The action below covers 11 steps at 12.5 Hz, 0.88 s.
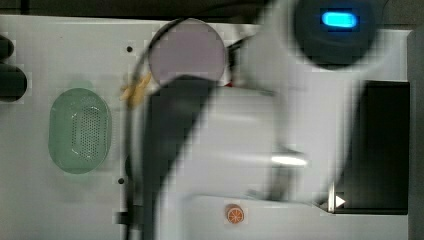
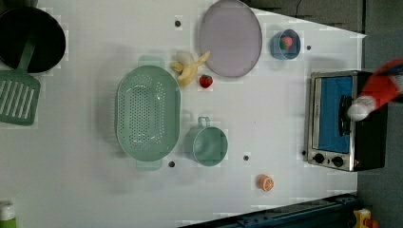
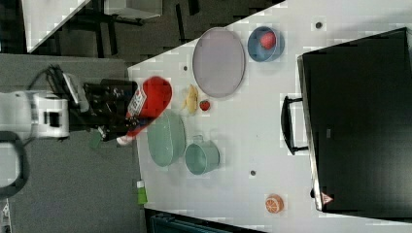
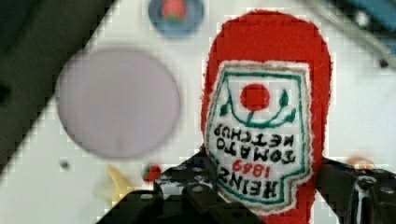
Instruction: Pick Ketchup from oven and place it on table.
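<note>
Ketchup (image 4: pixel 267 116) clamped between black gripper (image 4: pixel 261 196) fingers, blue bowl (image 2: pixel 286 44) at table's (image 2: pixel 85 190) one o'clock in the left view holding strawberry (image 2: pixel 285 42), colander (image 2: pixel 148 118) central.

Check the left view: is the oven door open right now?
No, the oven has its blue glass door flat against the front frame, handle facing out.

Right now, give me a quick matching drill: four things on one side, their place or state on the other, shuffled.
1. ketchup
2. oven
3. strawberry
4. orange slice

A. door shut, on the table
B. on its own near the table edge
C. held in the gripper
D. beside the banana

Pairs: 1-C, 2-A, 3-D, 4-B
</note>
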{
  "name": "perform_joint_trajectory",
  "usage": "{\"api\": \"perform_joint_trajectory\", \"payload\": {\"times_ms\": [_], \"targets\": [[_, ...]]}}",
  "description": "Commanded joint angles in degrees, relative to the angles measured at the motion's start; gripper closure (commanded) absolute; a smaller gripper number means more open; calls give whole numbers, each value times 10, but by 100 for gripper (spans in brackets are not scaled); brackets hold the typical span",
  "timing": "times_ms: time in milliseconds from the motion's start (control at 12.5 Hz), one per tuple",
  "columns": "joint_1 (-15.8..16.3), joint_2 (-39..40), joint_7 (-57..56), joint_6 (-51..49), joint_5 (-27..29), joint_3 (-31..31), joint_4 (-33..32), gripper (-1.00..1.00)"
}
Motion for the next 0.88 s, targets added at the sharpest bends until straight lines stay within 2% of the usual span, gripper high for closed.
{"api": "perform_joint_trajectory", "payload": {"times_ms": [80,240,560,880], "targets": [[-1,4,27,-5,-2,2,-63,-27],[-1,4,34,39,-2,6,-128,-27],[-2,25,34,212,-2,5,-262,-27],[-2,98,34,349,0,6,-319,-27]]}}
